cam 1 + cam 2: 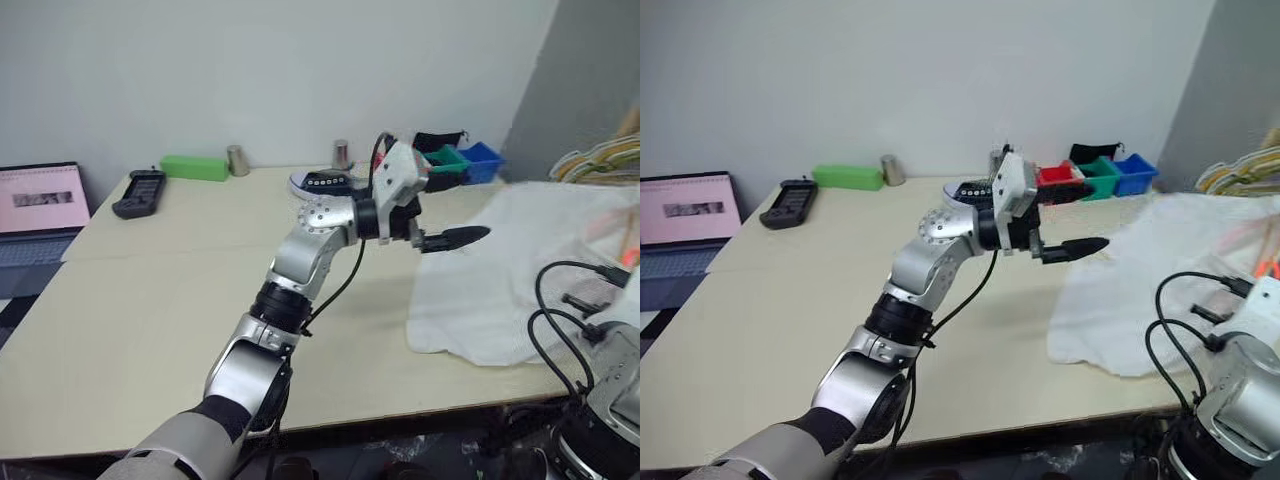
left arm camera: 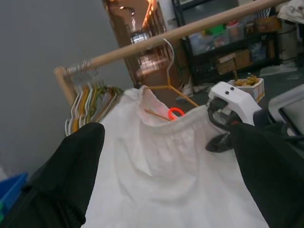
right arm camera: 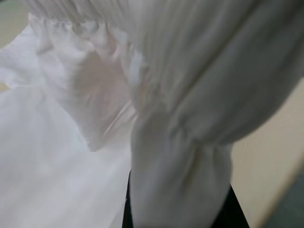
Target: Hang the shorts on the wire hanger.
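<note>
Shorts (image 1: 500,290) lie on desk (image 1: 150,300) at right. Left claw (image 1: 1072,247) hovers beside them, fingers apart. Right claw is clamped on shorts' gathered waistband. Hanger (image 2: 173,85) hangs behind.

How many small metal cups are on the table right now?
2. One metal cup stands beside the green box at the table's far edge; the other metal cup stands behind the sneaker. The arm may hide more.
</note>
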Robot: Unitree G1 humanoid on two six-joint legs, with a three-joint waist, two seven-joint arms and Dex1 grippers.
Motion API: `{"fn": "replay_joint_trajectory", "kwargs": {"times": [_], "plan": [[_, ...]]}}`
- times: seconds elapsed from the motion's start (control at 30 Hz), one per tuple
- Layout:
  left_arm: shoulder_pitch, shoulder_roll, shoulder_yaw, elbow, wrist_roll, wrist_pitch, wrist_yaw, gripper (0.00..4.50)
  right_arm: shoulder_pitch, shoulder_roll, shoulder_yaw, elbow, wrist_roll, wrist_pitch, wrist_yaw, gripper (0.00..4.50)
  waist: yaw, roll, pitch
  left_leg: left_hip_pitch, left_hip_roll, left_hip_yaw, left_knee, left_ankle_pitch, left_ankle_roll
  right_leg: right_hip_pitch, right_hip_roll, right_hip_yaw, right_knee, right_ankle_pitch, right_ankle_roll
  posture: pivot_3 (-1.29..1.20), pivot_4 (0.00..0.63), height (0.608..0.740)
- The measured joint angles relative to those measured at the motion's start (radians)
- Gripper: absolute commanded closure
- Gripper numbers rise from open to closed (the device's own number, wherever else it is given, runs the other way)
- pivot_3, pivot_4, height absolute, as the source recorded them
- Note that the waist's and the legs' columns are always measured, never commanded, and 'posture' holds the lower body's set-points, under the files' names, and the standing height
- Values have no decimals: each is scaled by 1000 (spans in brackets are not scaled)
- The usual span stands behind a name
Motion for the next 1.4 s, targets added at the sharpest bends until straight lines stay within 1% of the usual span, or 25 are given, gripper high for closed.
{"fn": "replay_joint_trajectory", "kwargs": {"times": [0.1,0.17,0.27,0.43,0.47,0.63,0.73,0.83,1.07,1.17,1.4], "plan": [[-33,-51,-2,55,0,-26,14,34,-35,-20,-20,-4,-29,31,-28,4500,-28,5,-2,1,0,-1,-3,0,0,0,2,3,0,-2,0,38,0,740],[-54,-68,-2,80,0,-39,19,34,-51,-51,-37,4,-40,25,-47,4500,-33,8,-3,1,-1,-3,-4,0,0,0,5,5,-1,-2,0,37,0,740],[-77,-77,-1,111,-1,-60,20,34,-68,-102,-64,46,-57,-10,-67,4500,-34,9,-3,2,-2,-3,-6,0,0,0,7,7,-2,-2,0,36,0,740],[-95,-110,-2,158,0,-89,16,34,-132,-176,-119,209,-69,-117,-108,4500,-34,9,-3,2,-3,-2,-6,0,0,0,7,8,-2,-3,1,46,0,740],[-104,-124,-3,173,0,-98,15,34,-159,-197,-132,270,-68,-157,-121,4500,-33,9,-3,2,-3,-2,-6,0,0,0,7,9,-2,-3,1,52,0,740],[-132,-131,-3,186,0,-102,23,34,-239,-250,-173,403,-63,-247,-158,4500,-32,10,-3,4,-5,-1,-10,0,0,-1,5,10,-3,-3,2,65,0,740],[-134,-131,-3,186,0,-103,28,34,-305,-275,-222,487,-42,-291,-189,4500,-32,10,-3,5,-6,0,-13,0,0,-1,4,12,-3,-3,2,72,0,740],[-134,-130,-3,186,1,-103,29,34,-339,-292,-256,560,-24,-325,-214,4500,-31,10,-3,6,-6,0,-14,0,0,-1,4,12,-3,-4,3,86,0,740],[-134,-128,-4,186,9,-103,30,34,-406,-278,-361,639,50,-319,-245,4500,-31,11,-4,6,-6,0,-14,0,1,-1,4,13,-3,-4,3,93,0,740],[-134,-126,-4,185,11,-102,30,34,-407,-284,-378,658,71,-328,-255,4500,-30,11,-3,6,-6,0,-14,0,1,-1,4,13,-3,-4,3,98,0,740],[-134,-125,-4,185,21,-105,31,34,-382,-349,-392,751,97,-365,-263,4500,-31,11,-3,6,-8,0,-14,0,1,-1,3,14,-3,-4,3,104,0,740]]}}
